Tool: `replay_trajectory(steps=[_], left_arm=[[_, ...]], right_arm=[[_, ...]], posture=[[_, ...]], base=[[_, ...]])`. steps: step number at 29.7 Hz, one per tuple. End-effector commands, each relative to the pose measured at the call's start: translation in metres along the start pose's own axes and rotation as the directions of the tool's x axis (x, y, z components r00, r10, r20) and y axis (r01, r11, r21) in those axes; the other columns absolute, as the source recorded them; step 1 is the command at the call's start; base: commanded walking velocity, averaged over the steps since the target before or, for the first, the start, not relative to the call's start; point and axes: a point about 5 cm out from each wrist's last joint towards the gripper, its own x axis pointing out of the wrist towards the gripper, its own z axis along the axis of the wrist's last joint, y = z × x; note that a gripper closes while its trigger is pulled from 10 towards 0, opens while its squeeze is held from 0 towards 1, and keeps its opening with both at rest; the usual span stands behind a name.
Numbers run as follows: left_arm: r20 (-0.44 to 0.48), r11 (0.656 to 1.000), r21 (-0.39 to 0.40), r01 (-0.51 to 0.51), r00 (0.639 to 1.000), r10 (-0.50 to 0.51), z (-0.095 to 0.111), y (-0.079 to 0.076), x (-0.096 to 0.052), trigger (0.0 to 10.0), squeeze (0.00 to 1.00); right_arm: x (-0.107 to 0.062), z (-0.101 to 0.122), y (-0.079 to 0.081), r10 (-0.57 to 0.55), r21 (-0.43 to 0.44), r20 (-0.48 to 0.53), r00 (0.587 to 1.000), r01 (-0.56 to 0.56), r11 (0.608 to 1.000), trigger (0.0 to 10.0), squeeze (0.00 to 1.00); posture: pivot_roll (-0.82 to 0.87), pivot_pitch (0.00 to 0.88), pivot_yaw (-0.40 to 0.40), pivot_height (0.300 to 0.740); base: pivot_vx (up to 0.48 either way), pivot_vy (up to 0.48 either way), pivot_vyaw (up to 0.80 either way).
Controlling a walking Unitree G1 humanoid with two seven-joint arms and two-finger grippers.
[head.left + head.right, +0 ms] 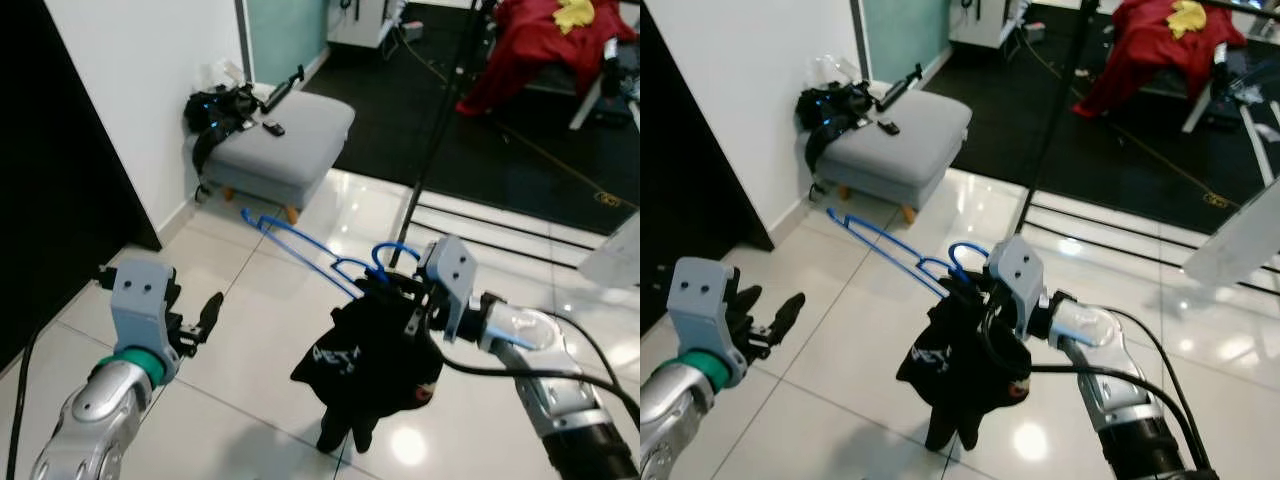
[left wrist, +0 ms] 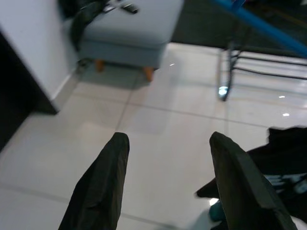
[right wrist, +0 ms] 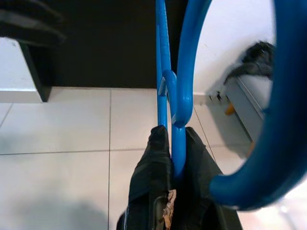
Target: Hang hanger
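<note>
So I've got the blue hanger (image 1: pixel 318 252) pinched in my right gripper (image 1: pixel 408 300), fingers clamped on it right by the neck, just under the hook. That's on purpose I think: holding it there leaves the hook free to catch on a rail, and the long arm of the hanger sticks out toward my left, up off the floor. There's a black garment (image 1: pixel 368 365) bunched over it and dangling down beneath my hand, so the weight hangs low and the whole thing sits kind of tilted rather than level.

My left gripper (image 2: pixel 165 184) is out in front over the white tile floor (image 1: pixel 270 330), fingers apart, nothing in it. Looks like it's just waiting in case the cloth needs steadying.

Ahead there's a thin black pole (image 1: pixel 445 120) with a metal base, possibly a clothes stand, though I can't see any rail on it. A grey footstool (image 1: pixel 285 135) with a black bag (image 1: pixel 215 110) sits by the wall. Hanging hasn't happened yet, I reckon I need to find the rail first.
</note>
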Motion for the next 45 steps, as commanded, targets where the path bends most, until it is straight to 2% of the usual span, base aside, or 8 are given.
replay_trajectory(steps=[1, 15, 26, 45], left_arm=[[-0.011, 1.000, 0.013, -0.007, 1.000, 0.007, -0.004, 0.001, -0.001, 10.0, 0.00], [0.012, 1.000, 0.031, -0.005, 1.000, 0.005, 0.002, 0.001, 0.003, 10.0, 0.00], [0.038, 0.999, 0.051, 0.015, 0.999, -0.017, 0.008, -0.003, 0.007, 10.0, 0.00], [0.048, 0.998, 0.058, 0.017, 0.999, -0.020, 0.010, -0.005, 0.009, 10.0, 0.00]], right_arm=[[-0.001, 0.003, -0.003, -0.005, 0.002, 0.016, 1.000, 0.005, 1.000, 10.0, 0.00], [0.004, 0.010, -0.002, 0.015, -0.004, 0.033, 0.999, -0.015, 1.000, 10.0, 0.00], [0.012, 0.023, -0.002, 0.073, -0.003, 0.076, 0.994, -0.073, 0.997, 10.0, 0.00], [0.014, 0.022, -0.003, 0.081, 0.018, 0.086, 0.993, -0.083, 0.996, 10.0, 0.00]], posture=[[-0.02, 0.171, 0.056, 0.740], [-0.02, 0.166, 0.060, 0.740], [-0.02, 0.158, 0.066, 0.740], [-0.02, 0.153, 0.067, 0.740]], base=[[0.000, 0.000, 0.73], [0.000, 0.000, 0.71], [0.000, 0.000, 0.70], [0.000, 0.000, 0.68]])
